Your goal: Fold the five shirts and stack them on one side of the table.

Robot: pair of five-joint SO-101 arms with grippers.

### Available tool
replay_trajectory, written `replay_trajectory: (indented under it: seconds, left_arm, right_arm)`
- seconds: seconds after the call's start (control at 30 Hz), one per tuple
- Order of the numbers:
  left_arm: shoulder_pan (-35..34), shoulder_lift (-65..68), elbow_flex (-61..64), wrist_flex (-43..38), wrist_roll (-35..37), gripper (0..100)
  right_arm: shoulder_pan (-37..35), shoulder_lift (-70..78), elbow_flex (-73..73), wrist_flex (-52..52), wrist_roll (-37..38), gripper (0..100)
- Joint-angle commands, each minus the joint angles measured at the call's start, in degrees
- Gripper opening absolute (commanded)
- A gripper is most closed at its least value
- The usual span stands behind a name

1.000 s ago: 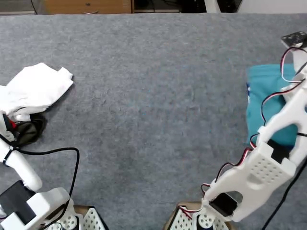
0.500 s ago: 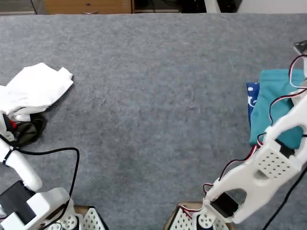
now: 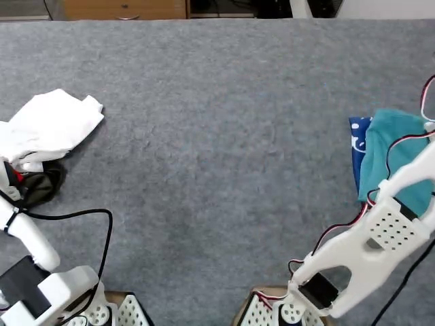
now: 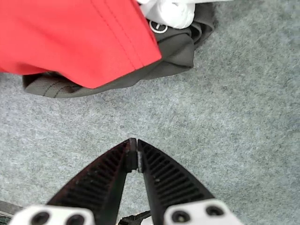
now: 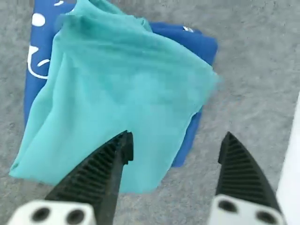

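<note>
My left gripper [image 4: 133, 143] is clenched, its two black ribbed fingers meeting at the tips with nothing between them, over bare grey felt. My right gripper [image 5: 178, 136] is released, jaws wide apart and holding nothing; in its own wrist view one finger stands in front of the teal cotton shirt [image 5: 122, 103] and the other in front of bare felt.

I count five shirts, in two groups. On the right side of the grey felt table [image 3: 217, 136] there are two. The teal shirt lies loosely folded on top of a dark blue shirt with white print [image 5: 202, 44], covering most of it. On the left side there are three, heaped and unfolded. A red shirt with a stitched hem [image 4: 70, 37] lies over a black shirt [image 4: 122, 70], and a crumpled white shirt [image 4: 168, 11] touches the black one.

The two groups are well apart, with open felt between them.

The views differ in what they give me. From the high camera the red shirt is a mere sliver [image 3: 17, 178] beside the left arm [image 3: 27, 238], while the left wrist view shows it broad. From above, the white shirt [image 3: 51, 125] spreads wide. The right arm [image 3: 374, 244] crosses the teal shirt [image 3: 391, 146], and the blue one shows as a strip [image 3: 358, 139] along its inner edge. The right wrist view shows blue at two corners.
</note>
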Motion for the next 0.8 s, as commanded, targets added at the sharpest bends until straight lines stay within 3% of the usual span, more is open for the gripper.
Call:
replay_trajectory:
  seconds: [0.0,0.13,0.3,0.57,0.77]
  left_arm:
    - [0.5,-1.7,-0.3,-0.6,-0.4,2]
    - [0.5,-1.7,-0.2,-0.4,-0.4,2]
    - [0.5,-1.7,-0.2,-0.4,-0.4,2]
    - [0.5,-2.2,2.6,-0.7,-0.4,2]
    - [0.3,-2.2,2.3,-0.7,-0.4,2]
  right_arm:
    - [-1.6,-0.6,-5.2,5.3,-1.1,29.3]
    - [-2.5,-0.5,-3.8,5.7,-1.8,23.8]
    - [-4.0,-0.3,1.9,5.5,-2.5,0.0]
    - [-5.6,0.7,19.6,1.8,-4.7,0.2]
    - [-5.1,0.9,21.5,0.4,-6.8,0.2]
